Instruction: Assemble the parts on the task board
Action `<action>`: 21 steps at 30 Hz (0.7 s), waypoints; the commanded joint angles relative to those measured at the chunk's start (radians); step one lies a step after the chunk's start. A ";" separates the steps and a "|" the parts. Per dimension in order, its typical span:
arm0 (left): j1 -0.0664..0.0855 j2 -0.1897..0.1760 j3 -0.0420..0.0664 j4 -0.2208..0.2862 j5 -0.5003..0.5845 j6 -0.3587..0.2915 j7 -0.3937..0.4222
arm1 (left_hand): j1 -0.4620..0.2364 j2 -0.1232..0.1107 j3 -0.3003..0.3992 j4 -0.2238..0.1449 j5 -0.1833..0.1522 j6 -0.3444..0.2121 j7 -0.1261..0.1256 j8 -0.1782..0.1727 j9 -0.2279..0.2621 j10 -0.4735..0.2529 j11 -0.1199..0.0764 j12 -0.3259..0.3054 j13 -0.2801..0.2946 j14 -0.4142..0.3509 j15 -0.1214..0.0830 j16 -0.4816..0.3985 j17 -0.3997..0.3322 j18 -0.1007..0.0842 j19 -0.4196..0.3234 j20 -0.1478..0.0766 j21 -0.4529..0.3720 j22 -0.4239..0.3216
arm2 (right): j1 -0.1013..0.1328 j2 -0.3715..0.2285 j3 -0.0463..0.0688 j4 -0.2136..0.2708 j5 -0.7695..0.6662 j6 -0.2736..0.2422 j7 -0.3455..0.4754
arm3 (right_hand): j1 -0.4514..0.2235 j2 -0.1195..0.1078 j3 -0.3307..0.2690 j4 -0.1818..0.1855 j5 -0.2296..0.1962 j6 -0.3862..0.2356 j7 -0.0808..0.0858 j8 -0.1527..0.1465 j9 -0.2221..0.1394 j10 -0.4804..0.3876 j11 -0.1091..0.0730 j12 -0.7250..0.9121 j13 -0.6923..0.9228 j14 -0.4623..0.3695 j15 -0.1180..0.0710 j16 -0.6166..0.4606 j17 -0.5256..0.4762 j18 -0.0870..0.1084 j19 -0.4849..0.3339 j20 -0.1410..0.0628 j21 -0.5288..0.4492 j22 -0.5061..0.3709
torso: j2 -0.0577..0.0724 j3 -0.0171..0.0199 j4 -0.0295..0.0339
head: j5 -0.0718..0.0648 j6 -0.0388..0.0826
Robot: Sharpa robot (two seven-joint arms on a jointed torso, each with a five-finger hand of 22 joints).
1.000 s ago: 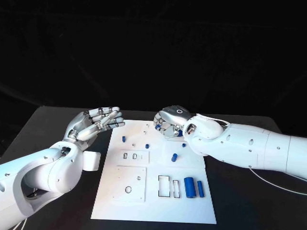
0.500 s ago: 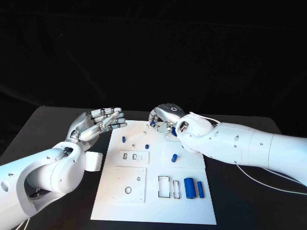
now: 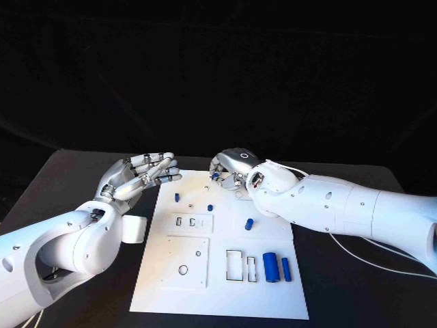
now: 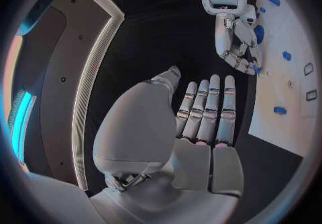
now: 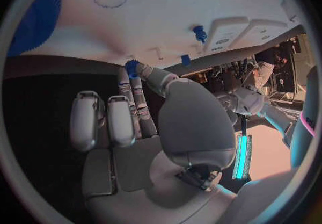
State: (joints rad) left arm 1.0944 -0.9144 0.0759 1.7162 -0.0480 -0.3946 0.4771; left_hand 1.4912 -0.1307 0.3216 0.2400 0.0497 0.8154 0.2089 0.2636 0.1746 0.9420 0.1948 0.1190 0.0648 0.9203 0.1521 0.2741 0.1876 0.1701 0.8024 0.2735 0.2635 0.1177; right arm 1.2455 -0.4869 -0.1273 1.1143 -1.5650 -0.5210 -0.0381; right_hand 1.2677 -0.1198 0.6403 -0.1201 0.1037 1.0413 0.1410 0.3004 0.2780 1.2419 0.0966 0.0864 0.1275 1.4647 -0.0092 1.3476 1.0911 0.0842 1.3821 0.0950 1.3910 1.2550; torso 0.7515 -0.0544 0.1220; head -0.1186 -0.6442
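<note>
Risk of dropping small blue part (image 5: pixel 131 66) pinched by right hand (image 3: pixel 233 169) over task board (image 3: pixel 218 301); left hand (image 3: pixel 140 174) empty, spread.

The head view looks down from above onto the black table (image 3: pixel 71 171) and the white task board (image 3: pixel 223 273), both arms entering from the sides. Each wrist view sits close behind its own palm, facing along the fingers. All three share the board's far end, where the right hand (image 3: pixel 233 171) (image 4: pixel 238 41) works.
</note>
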 commanded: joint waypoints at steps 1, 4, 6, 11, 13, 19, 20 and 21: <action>0.001 0.003 0.001 0.001 0.001 0.018 0.004 | -0.008 -0.006 0.006 0.000 0.001 0.003 0.040 -0.004 -0.001 0.002 0.004 -0.005 -0.001 -0.003 0.006 -0.005 0.001 0.013 0.004 0.004 -0.001 -0.002 | -0.002 0.005 0.000 -0.003 -0.003 0.008 0.008 | 0.008 0.000 0.003 -0.001 0.002 -0.007 0.001 0.004 0.001 0.026 -0.029 0.003 0.041 0.022 -0.001 0.000 -0.001 -0.014 -0.006 0.001 0.000 -0.001 | 0.000 -0.0006 0.0016 | 0.000 -0.001; 0.001 0.004 0.001 0.000 0.001 0.018 0.004 | -0.007 -0.005 0.008 -0.001 0.001 0.003 0.039 -0.005 -0.001 0.003 0.004 -0.007 -0.001 -0.003 0.007 -0.006 0.002 0.013 0.004 0.004 -0.001 -0.002 | -0.004 0.007 0.000 -0.004 -0.005 0.004 0.009 | 0.008 0.000 0.003 -0.001 0.002 -0.007 0.001 0.004 0.001 0.026 -0.029 0.003 0.041 0.022 -0.001 0.000 -0.001 -0.014 -0.006 0.001 0.000 -0.001 | 0.000 -0.0004 0.0012 | 0.001 0.000; 0.001 0.004 0.001 0.000 0.001 0.018 0.004 | -0.007 -0.005 0.008 -0.001 0.001 0.003 0.039 -0.005 -0.001 0.003 0.004 -0.007 -0.001 -0.003 0.007 -0.006 0.002 0.013 0.004 0.004 -0.001 -0.002 | -0.004 0.009 0.000 -0.004 -0.005 0.002 0.009 | 0.008 0.000 0.003 -0.001 0.002 -0.007 0.001 0.004 0.001 0.026 -0.029 0.003 0.041 0.022 -0.001 0.000 -0.001 -0.014 -0.006 0.001 0.000 -0.001 | 0.000 -0.0012 0.0011 | 0.002 -0.001; 0.001 0.004 0.001 0.000 0.001 0.018 0.004 | -0.007 -0.005 0.008 -0.001 0.001 0.003 0.039 -0.005 -0.001 0.003 0.004 -0.007 -0.001 -0.003 0.007 -0.006 0.002 0.013 0.004 0.004 -0.001 -0.002 | -0.005 0.014 0.000 -0.006 -0.018 -0.004 -0.001 | 0.008 0.000 0.003 -0.001 0.002 -0.007 0.001 0.004 0.001 0.026 -0.029 0.003 0.041 0.022 -0.001 0.000 -0.001 -0.014 -0.006 0.001 0.000 -0.001 | 0.000 -0.0012 0.0014 | 0.003 0.001; 0.001 0.004 0.001 0.000 0.001 0.018 0.004 | -0.007 -0.005 0.008 -0.001 0.001 0.003 0.039 -0.005 -0.001 0.003 0.004 -0.007 -0.001 -0.003 0.007 -0.006 0.002 0.013 0.004 0.004 -0.001 -0.002 | -0.005 0.016 0.000 -0.008 -0.022 -0.005 -0.005 | 0.008 0.000 0.003 -0.001 0.002 -0.009 0.001 0.004 0.002 0.025 -0.029 0.002 0.041 0.022 -0.001 0.001 0.001 -0.014 -0.007 0.001 -0.001 -0.001 | 0.000 -0.0018 0.0027 | 0.003 0.001; 0.001 0.004 0.001 0.000 0.001 0.018 0.004 | -0.007 -0.005 0.008 -0.001 0.001 0.003 0.039 -0.005 -0.001 0.003 0.004 -0.007 -0.001 -0.003 0.007 -0.006 0.002 0.013 0.004 0.004 -0.001 -0.002 | -0.005 0.026 0.000 -0.022 -0.045 -0.005 -0.015 | 0.006 -0.001 0.003 -0.001 0.001 -0.012 0.002 0.003 0.003 0.024 -0.028 0.001 0.042 0.021 0.000 0.000 -0.001 -0.014 -0.008 0.002 -0.001 -0.001 | 0.000 -0.0027 0.0035 | 0.003 0.000; 0.001 0.004 0.001 0.000 0.001 0.018 0.004 | -0.007 -0.005 0.008 -0.001 0.001 0.003 0.039 -0.005 -0.001 0.003 0.004 -0.007 -0.001 -0.003 0.007 -0.006 0.002 0.013 0.004 0.004 -0.001 -0.002 | -0.005 0.028 0.000 -0.024 -0.047 -0.005 -0.015 | 0.005 -0.002 0.003 -0.001 0.000 -0.014 0.003 0.003 0.004 0.022 -0.027 0.000 0.043 0.021 0.000 0.000 -0.002 -0.014 -0.008 0.002 -0.001 -0.002 | 0.000 -0.0028 0.0036 | 0.003 0.000; 0.001 0.004 0.001 0.000 0.001 0.018 0.004 | -0.007 -0.005 0.008 -0.001 0.001 0.003 0.039 -0.005 -0.001 0.003 0.004 -0.007 -0.001 -0.003 0.007 -0.006 0.002 0.013 0.004 0.004 -0.001 -0.002 | -0.006 0.030 0.000 -0.028 -0.050 -0.003 -0.017 | 0.005 -0.003 0.003 -0.001 0.000 -0.015 0.003 0.003 0.005 0.021 -0.027 -0.001 0.043 0.021 0.001 0.000 -0.003 -0.014 -0.009 0.002 -0.001 -0.002 | 0.001 -0.0030 0.0038 | 0.003 0.000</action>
State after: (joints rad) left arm 1.0944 -0.9123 0.0759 1.7143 -0.0478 -0.3938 0.4757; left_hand 1.4912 -0.1307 0.3245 0.2371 0.0497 0.8153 0.2089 0.2636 0.1747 0.9420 0.1948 0.1190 0.0648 0.9203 0.1521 0.2741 0.1883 0.1701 0.8023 0.2735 0.2635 0.1162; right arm 1.2424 -0.4596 -0.1259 1.0897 -1.5816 -0.5310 -0.0437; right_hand 1.2676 -0.1198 0.6400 -0.1199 0.0979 1.0309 0.1443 0.3002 0.2829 1.2420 0.0967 0.0855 0.1280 1.4648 -0.0092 1.3475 1.0894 0.0844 1.3782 0.0990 1.3910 1.2540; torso 0.7516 -0.0568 0.1247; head -0.1155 -0.6433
